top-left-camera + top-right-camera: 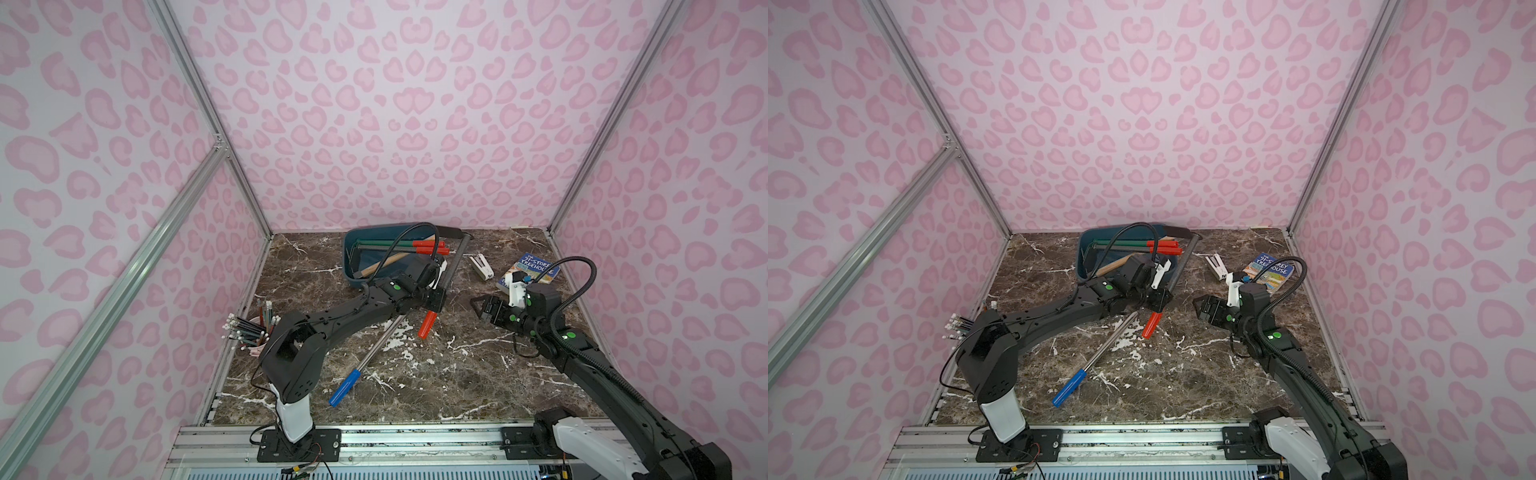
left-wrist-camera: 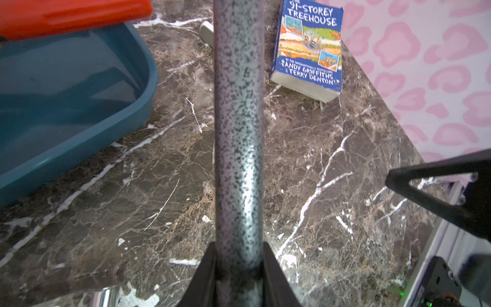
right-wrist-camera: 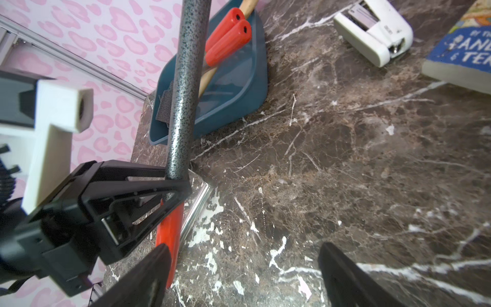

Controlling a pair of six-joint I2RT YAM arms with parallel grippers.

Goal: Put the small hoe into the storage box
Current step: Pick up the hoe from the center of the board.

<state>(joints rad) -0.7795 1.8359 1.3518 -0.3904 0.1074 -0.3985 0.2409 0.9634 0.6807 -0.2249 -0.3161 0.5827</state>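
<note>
The small hoe (image 1: 454, 266) has a speckled grey shaft (image 2: 239, 127) and a red grip (image 1: 428, 325). My left gripper (image 1: 436, 301) is shut on the shaft just above the red grip (image 3: 170, 226). The hoe slants, with its head end by the far right corner of the storage box (image 1: 351, 249), a teal tub (image 1: 1086, 246) holding several red-, green- and wooden-handled tools. My right gripper (image 1: 478, 305) is open and empty, well above the table to the right of the hoe's grip (image 1: 1152, 325). In the right wrist view its fingers (image 3: 342, 276) frame bare marble.
A chrome tool with a blue handle (image 1: 345, 386) lies diagonally on the marble under the left arm. A white stapler (image 1: 482, 266) and a book (image 1: 532, 270) lie at the back right. A pink pencil cup (image 1: 257, 338) stands at the left edge.
</note>
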